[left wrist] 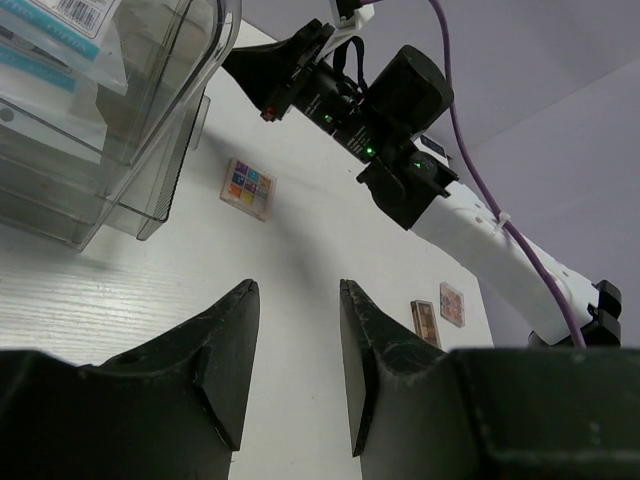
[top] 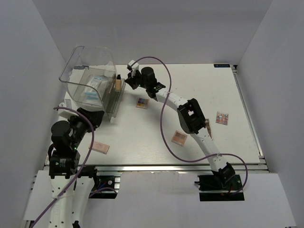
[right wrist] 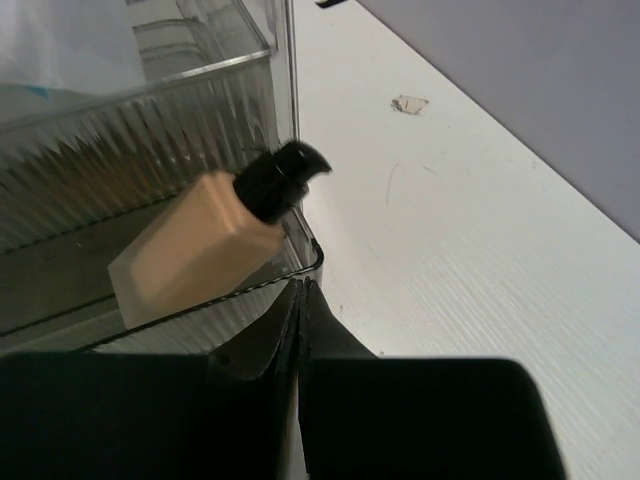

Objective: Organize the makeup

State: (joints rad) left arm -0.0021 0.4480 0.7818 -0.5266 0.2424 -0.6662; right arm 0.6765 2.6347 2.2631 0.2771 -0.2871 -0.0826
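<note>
A beige bottle with a dark cap stands upright in the side compartment of the clear bin; it also shows from above. My right gripper is shut and empty, its tip just outside that compartment's corner. A white-blue packet lies inside the bin. My left gripper is open and empty, high over the table by the bin's near side. A colourful square palette lies right of the bin and shows in the left wrist view.
A peach compact lies near the left arm, another mid-table. A long palette is partly under the right arm, and a square palette lies at the right. White walls enclose the table.
</note>
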